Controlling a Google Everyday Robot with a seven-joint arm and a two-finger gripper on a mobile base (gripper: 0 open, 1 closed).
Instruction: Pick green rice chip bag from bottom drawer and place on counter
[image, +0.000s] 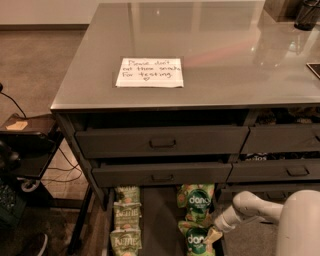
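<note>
The bottom drawer (157, 220) is pulled open below the cabinet, and its dark floor shows. In its right column lie two bright-green rice chip bags with the "dang" badge, one further back (197, 199) and one nearer (196, 241). My white arm reaches in from the lower right. My gripper (213, 234) is down in the drawer at the right edge of the nearer green bag and seems to touch it. The glossy grey counter (215, 45) is above, bearing a white handwritten note (149, 73).
Paler green bags with white script (126, 217) lie in the drawer's left column. Two drawers with handle fronts (162, 142) overhang the bottom drawer's back. My arm's white body (300, 225) fills the lower right. A dark side stand with cables (25, 145) is at left. A dark object (306, 15) stands at the counter's far right.
</note>
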